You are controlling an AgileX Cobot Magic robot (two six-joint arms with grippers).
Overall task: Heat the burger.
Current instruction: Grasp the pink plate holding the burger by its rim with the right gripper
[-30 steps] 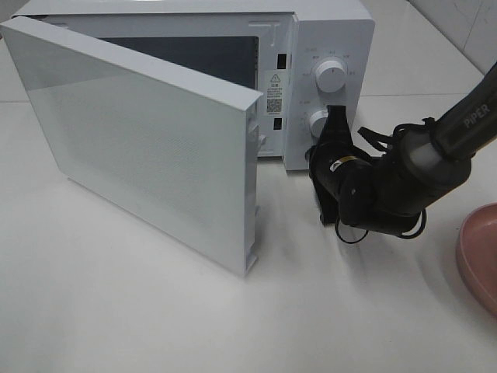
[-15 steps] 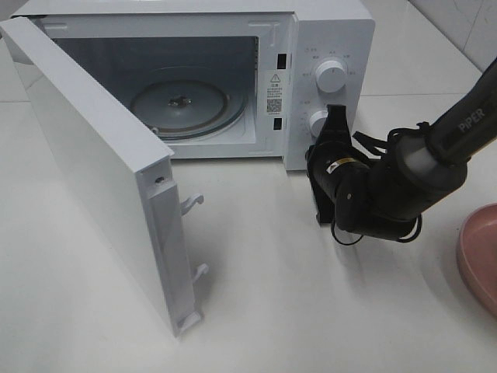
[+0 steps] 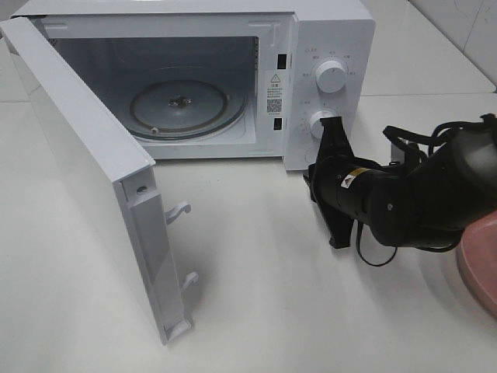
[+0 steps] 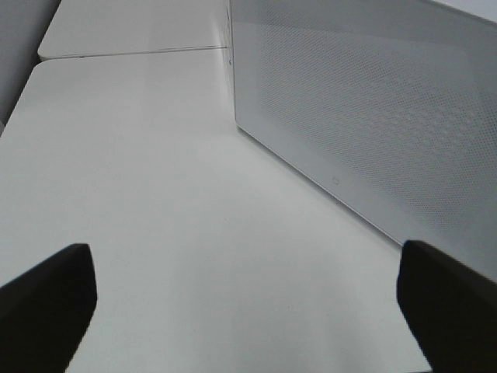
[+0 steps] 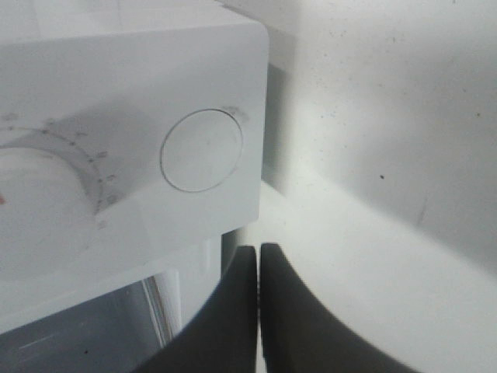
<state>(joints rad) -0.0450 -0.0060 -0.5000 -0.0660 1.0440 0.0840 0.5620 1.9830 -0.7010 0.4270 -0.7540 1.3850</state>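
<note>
The microwave stands at the back of the surface with its door swung wide on the left-hand hinge. The glass turntable inside is bare. The burger shows in none of the views. The only trace of its side of the scene is the rim of a pink plate cut off at the right edge of the high view, and whether the burger sits on it cannot be told.

The right tool is pinched fully shut on nothing. Its tips lie just beside the lower knob on the control panel, pointing towards the oven and away from the plate. The left tool is spread as wide as it goes and holds nothing. It hovers low over bare surface, with the perforated outer face of the door just ahead of it.

The deciding relation is that the plate lies to the right of the right tool and nearer the front, on the opposite side of that arm from the oven mouth. The right arm is therefore the nearer one by far. The open door stands between the left tool and the cavity. The next move likely calls for the right arm to turn away from the panel, open, and reach rightwards.
</note>
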